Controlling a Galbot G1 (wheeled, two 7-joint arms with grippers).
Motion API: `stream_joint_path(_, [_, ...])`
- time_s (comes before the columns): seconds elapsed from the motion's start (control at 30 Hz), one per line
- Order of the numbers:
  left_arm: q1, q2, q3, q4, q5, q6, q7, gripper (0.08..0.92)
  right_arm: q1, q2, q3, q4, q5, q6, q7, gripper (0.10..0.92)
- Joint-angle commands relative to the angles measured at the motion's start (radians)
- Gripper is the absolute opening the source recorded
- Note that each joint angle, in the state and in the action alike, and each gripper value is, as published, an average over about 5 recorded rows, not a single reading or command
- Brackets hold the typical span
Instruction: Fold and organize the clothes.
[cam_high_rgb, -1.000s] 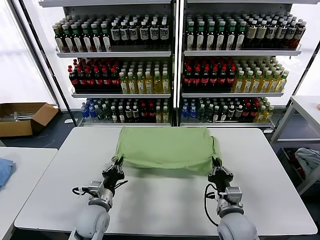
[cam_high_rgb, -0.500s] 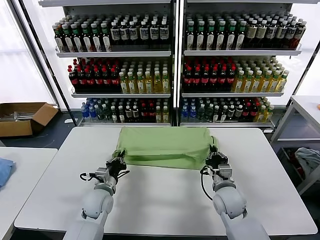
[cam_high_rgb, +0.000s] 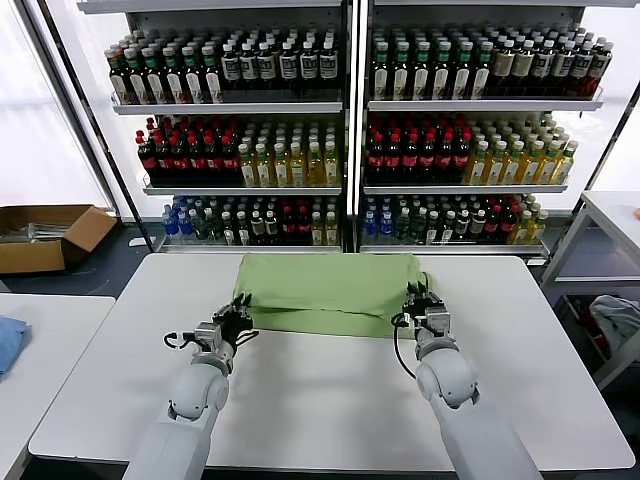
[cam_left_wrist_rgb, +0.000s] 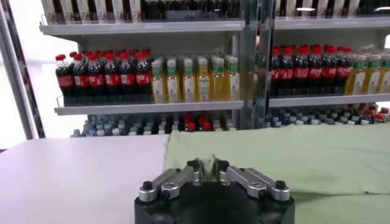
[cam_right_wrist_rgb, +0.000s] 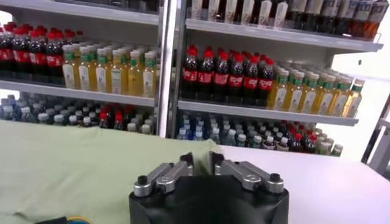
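White table (cam_high_rgb: 330, 400), bottle shelves (cam_high_rgb: 345, 130) behind. Left gripper (cam_high_rgb: 236, 318) at shirt's near-left corner, jaws narrowly apart, fabric between. Right gripper (cam_high_rgb: 420, 303) at near-right corner, nearly half open, hold unclear. Green shirt (cam_high_rgb: 325, 290) folded, table's far centre.

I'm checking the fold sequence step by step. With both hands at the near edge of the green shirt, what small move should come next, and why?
Probably draw the left hand and right hand back off the light green folded shirt. Its near edge is still held up above the white table, so this fold looks ready to be let down.
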Motion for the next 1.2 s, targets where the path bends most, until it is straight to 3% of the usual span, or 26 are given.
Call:
stream_joint_path(0.03, [0.010,0.005,-0.007,-0.046,0.002,0.038,-0.023,0.333,0.049,0.048,-0.001,-0.008,0.116,-0.009,0.064,0.525])
stream_joint_path(0.37, [0.123,0.005,-0.022,-0.162,0.023,0.064,-0.018,0.619,-0.155,-0.004,0.038,0.183,0.009,-0.036,0.080,0.794])
stream_joint_path(0.6, [0.147,0.012,-0.026,-0.171,0.047,0.079,-0.012,0.801,-0.297,-0.048,0.083,0.280,-0.008,-0.046,0.087,0.822])
stream_joint_path(1.2, [0.079,0.034,-0.020,-0.089,0.045,0.121,-0.017,0.823,-0.279,-0.074,0.092,0.226,0.011,-0.110,0.085,0.823])
